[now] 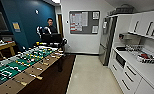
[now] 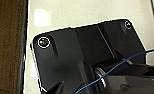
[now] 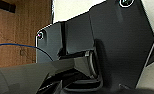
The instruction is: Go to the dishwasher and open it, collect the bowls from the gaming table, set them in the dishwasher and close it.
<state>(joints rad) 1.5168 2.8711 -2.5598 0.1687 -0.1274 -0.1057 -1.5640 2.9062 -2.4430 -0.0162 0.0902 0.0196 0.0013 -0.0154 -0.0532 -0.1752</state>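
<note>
The robot looks to be early in the job, prob. on its way thru the room: no steel dishwasher front can be picked out and no bowls can be seen, so opening, collecting, loading and closing all seem left to do. Biggest thing is the table-football table [image 1: 23, 65], from 9 o'clock down to 7 o'clock, w/ a green field and rods across it; that is the one the bowls should be on. Next is the pale floor [image 1: 93, 75] running from the middle down to 6 o'clock, w/ a dark brown carpet [image 1: 55, 80] beside it. At 3 to 5 o'clock is a white counter [image 1: 145, 67] w/ white drawers under it and white cupboards [image 1: 145, 23] above. A tall fridge [image 1: 106, 40] stands near 2 o'clock. On the far wall at 12 o'clock hangs a notice board [image 1: 84, 22]. A person [image 1: 50, 27] stands behind the table-football table at 11 o'clock. A wooden table [image 1: 3, 46] sits at 9 o'clock. For things that hold stuff: a wire rack [image 1: 133, 47] on the counter, and a tray or rack [image 1: 145, 58] nearer w/ sth red in it; too blurry to say what. As for the jaws of the left and right grippers, I can't tell if they are open or closed, or holding anything.
</note>
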